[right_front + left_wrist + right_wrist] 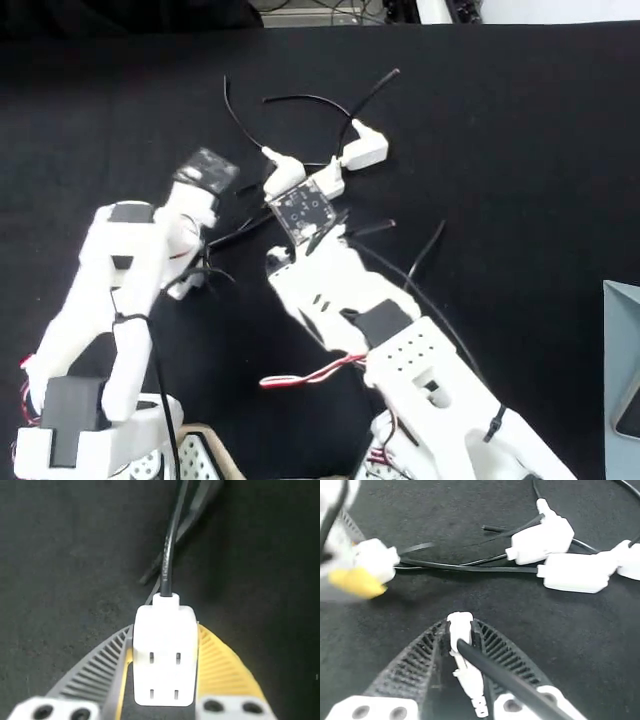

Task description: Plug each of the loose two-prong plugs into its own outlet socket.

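Observation:
A white outlet socket [164, 655] with two pairs of slots and a black cable is clamped between the grey and yellow fingers of my left gripper [165, 630], just above the black mat. My right gripper [460, 626] is shut on a small white plug [462, 652], and a black cable [510, 680] crosses over it. In the right wrist view the left gripper's yellow finger [355, 582] and its socket [377, 557] lie ahead to one side. Three more white cable ends [540, 540] [575, 572] [630, 560] lie farther ahead. In the high view they lie at the table's middle [325, 180].
Loose black cables [300, 100] curl over the black mat [500, 150] behind the white pieces. A grey-blue box [625, 370] stands at the right edge. The left arm [110, 300] and right arm [400, 340] fill the front of the table.

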You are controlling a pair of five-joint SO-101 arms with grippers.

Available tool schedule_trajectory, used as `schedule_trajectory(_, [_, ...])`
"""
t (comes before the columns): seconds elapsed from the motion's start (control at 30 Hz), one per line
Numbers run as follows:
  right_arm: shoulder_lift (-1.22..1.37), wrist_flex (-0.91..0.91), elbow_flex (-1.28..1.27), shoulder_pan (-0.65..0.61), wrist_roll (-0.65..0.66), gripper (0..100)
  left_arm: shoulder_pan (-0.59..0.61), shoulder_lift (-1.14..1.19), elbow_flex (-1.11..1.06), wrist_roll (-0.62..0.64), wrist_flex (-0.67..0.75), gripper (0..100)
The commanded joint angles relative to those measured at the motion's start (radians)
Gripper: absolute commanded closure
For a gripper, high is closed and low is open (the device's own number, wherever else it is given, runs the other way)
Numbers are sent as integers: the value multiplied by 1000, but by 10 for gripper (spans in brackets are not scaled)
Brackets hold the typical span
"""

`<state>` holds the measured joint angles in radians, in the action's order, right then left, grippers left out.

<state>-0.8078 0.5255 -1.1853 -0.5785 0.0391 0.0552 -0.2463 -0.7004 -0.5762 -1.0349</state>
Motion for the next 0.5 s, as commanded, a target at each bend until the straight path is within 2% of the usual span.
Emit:
schedule_trajectory(0.0, [-18,-15,22,29,34,985,-24,-41,12,-20,9,856])
schedule_trajectory(0.1, [-18,-15,22,29,35,985,7,-54,13,75,8,659])
schedule_trajectory(0.13, [-18,-15,22,29,35,985,19,-55,16,109,11,630])
schedule_trajectory(0.33, [-18,-15,25,29,35,985,84,-57,67,132,-8,668])
schedule_trajectory(0.47, [-18,-26,31,-2,37,985,188,-115,101,152,-57,672])
